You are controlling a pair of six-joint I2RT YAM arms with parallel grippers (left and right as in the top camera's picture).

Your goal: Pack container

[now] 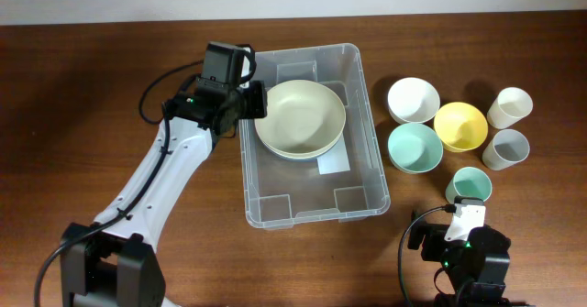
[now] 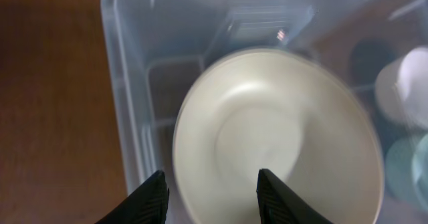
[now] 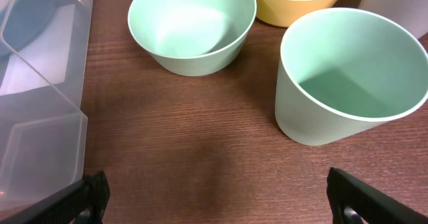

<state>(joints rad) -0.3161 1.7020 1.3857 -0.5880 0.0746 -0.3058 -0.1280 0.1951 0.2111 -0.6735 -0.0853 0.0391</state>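
In the middle of the brown wooden table (image 1: pixel 83 78) sits the large clear rectangular plastic container (image 1: pixel 376 174), a wide cream round bowl (image 1: pixel 301 116) inside its far half. The left gripper (image 2: pixel 210 177) hovers above the bowl's rim, jaws parted and gripping nothing. The right gripper (image 3: pixel 217 187) gapes wide beside a pale green cup (image 3: pixel 348 77)

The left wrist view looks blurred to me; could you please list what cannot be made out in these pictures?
Left wrist: blur, plus the container's clear wall, smears the dishes beyond into shapeless patches.
Overhead: the cream bowl covers most of the white label; any print is too small.
Right wrist: the top edge cuts off the yellow bowl; the left edge cuts off the container.
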